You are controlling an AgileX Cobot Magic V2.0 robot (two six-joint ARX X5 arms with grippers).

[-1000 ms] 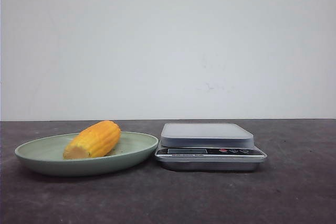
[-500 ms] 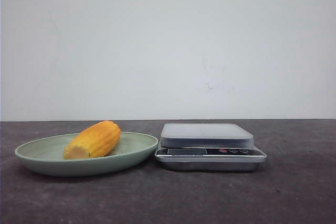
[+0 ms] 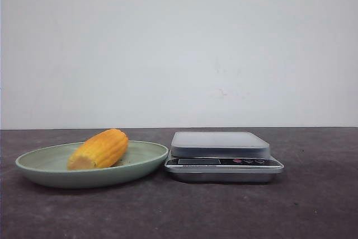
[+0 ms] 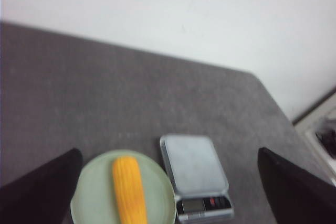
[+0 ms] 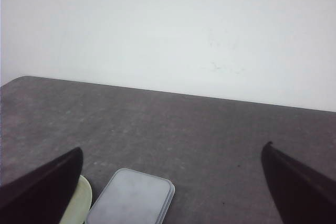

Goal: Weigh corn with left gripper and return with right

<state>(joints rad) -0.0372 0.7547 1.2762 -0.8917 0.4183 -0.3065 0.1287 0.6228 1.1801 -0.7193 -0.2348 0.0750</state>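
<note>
The left gripper [image 4: 168, 192] is spread wide and holds nothing, high above the corn [image 4: 129, 190] lying on the green plate [image 4: 92, 198]. The right gripper [image 5: 173, 192] is likewise wide apart and empty, above the scale [image 5: 130, 203] on the tabletop [image 5: 210, 145].

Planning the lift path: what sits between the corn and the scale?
Only the green plate's rim, seen in the front view, separates corn from scale.
</note>
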